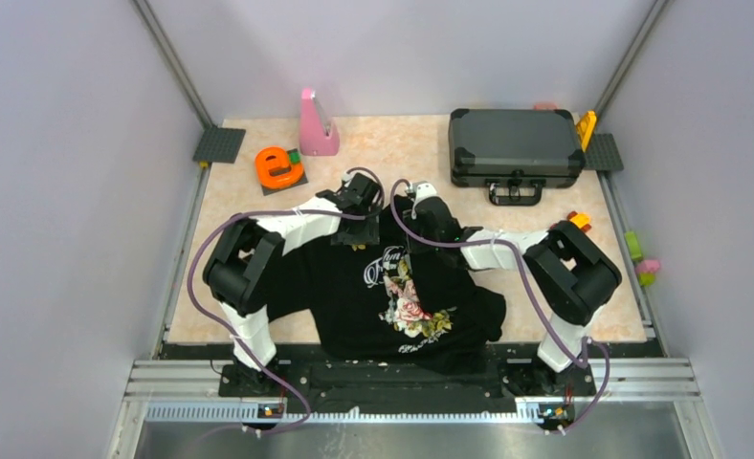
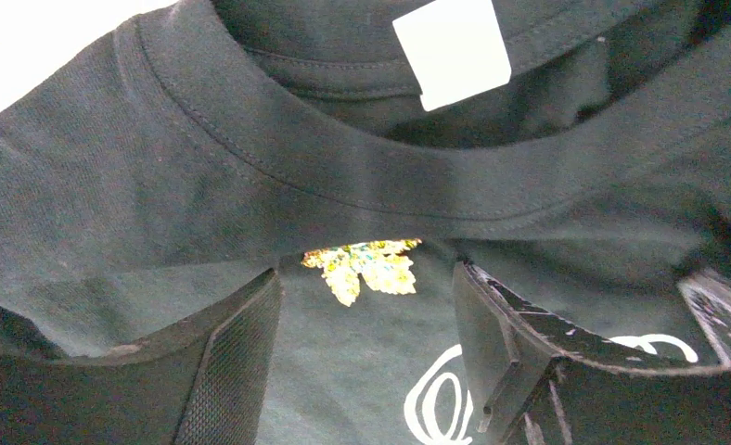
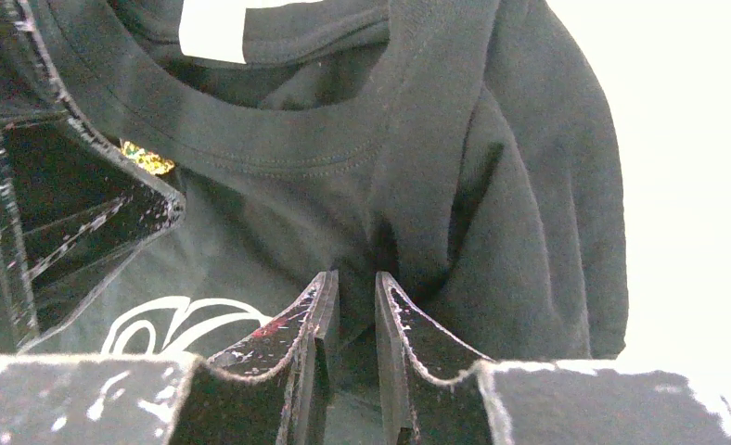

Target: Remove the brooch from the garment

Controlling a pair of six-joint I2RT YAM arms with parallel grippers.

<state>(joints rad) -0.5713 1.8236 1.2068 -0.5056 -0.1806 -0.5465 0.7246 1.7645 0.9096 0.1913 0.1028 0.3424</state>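
My left claw (image 2: pixel 366 278) stands wide open, its fingers (image 2: pixel 223 371) well apart and pointing down. My right claw (image 3: pixel 352 283) is almost closed, its tips pinching a fold of shirt (image 3: pixel 436 139) just ahead of them. The two claws sit close together, with the left claw just off the right claw's left side. My left arm (image 1: pixel 244 268) and right arm (image 1: pixel 569 273) bend out at the elbows and reach inward, wrists tipped down.

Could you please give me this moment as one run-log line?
left claw: open, lined up on brooch | right claw: pinching garment fold | brooch: on garment below collar, not gripped
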